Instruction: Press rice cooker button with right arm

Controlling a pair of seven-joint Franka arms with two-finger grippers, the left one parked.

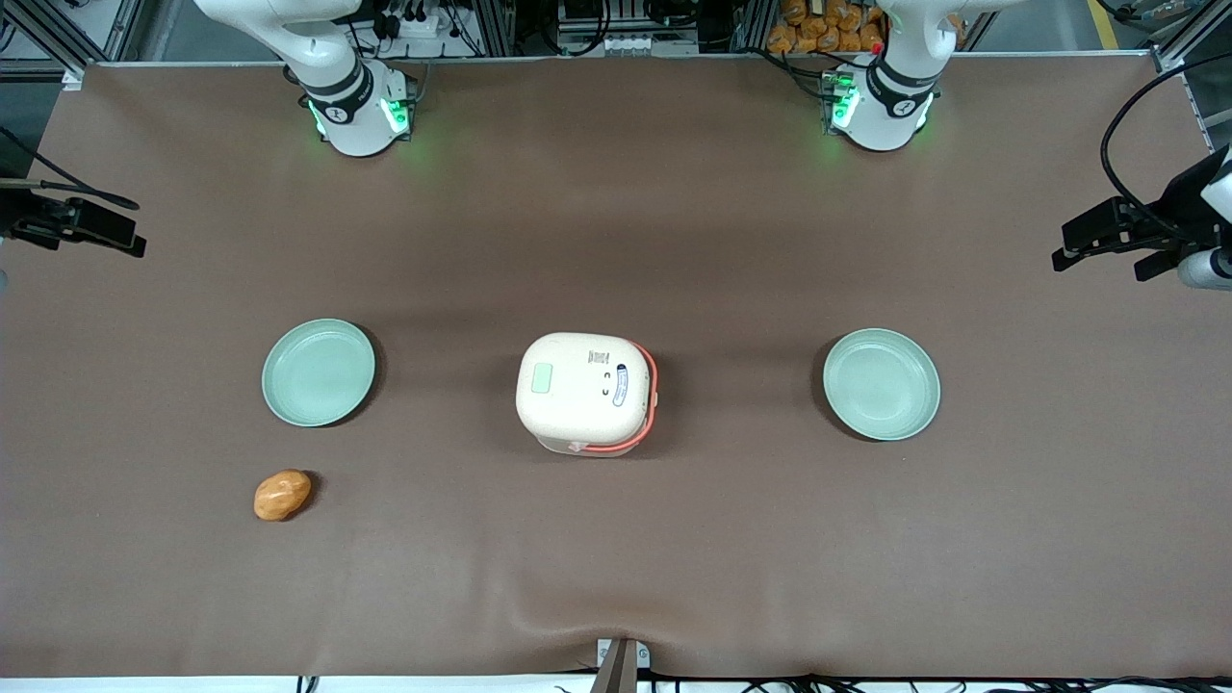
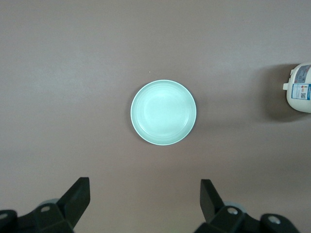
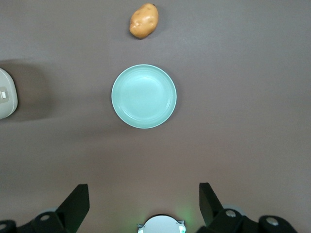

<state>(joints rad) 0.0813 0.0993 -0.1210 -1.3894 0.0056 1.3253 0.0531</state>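
The rice cooker (image 1: 587,393) stands mid-table with its cream lid shut, a salmon-pink band round it and a pale green patch (image 1: 542,378) on the lid. Only its edge shows in the right wrist view (image 3: 6,94) and in the left wrist view (image 2: 300,88). The right arm (image 1: 332,67) rises from its base out of the front view, but its gripper shows there at the left edge. In the right wrist view the gripper (image 3: 144,196) hangs open high above a pale green plate (image 3: 144,96), well apart from the cooker, with nothing between its black fingers (image 3: 77,200).
One pale green plate (image 1: 319,372) lies beside the cooker toward the working arm's end, another (image 1: 882,384) toward the parked arm's end. An orange-brown potato (image 1: 282,495) lies nearer the front camera than the first plate. The arms' black grippers hang at the table's ends.
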